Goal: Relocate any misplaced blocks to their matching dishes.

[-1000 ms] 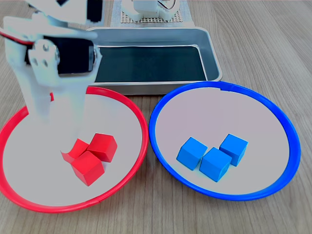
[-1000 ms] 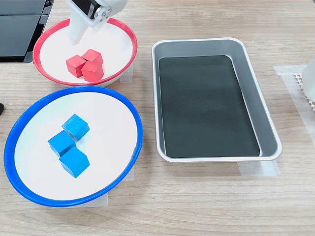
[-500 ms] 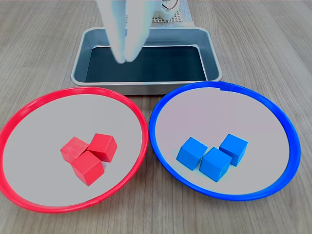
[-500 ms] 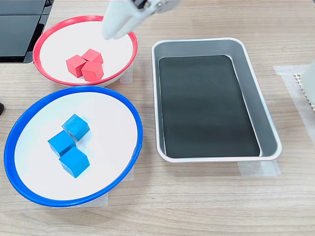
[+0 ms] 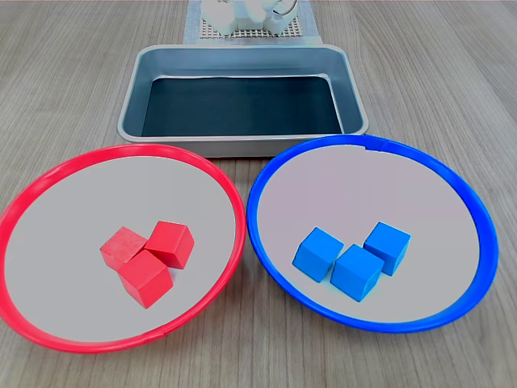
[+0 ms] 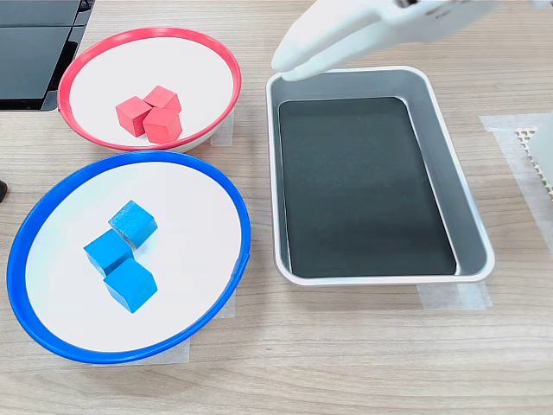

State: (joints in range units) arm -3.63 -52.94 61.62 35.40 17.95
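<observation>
Sorting looks finished: three red blocks (image 5: 147,259) lie in the red-rimmed dish (image 5: 212,174), three blue blocks (image 5: 352,259) in the blue-rimmed dish (image 5: 452,182). The hand (image 6: 289,62) hangs above the tray (image 6: 471,216), seemingly closed and empty. A low sweep could knock a dish.

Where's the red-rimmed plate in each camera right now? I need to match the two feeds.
First exterior view: the red plate is at lower left, three red blocks in it.
Second exterior view: the red plate is at upper left, same blocks inside.
Shared landmark: the metal tray, behind the plates in the first exterior view, right of them in the second exterior view.
</observation>
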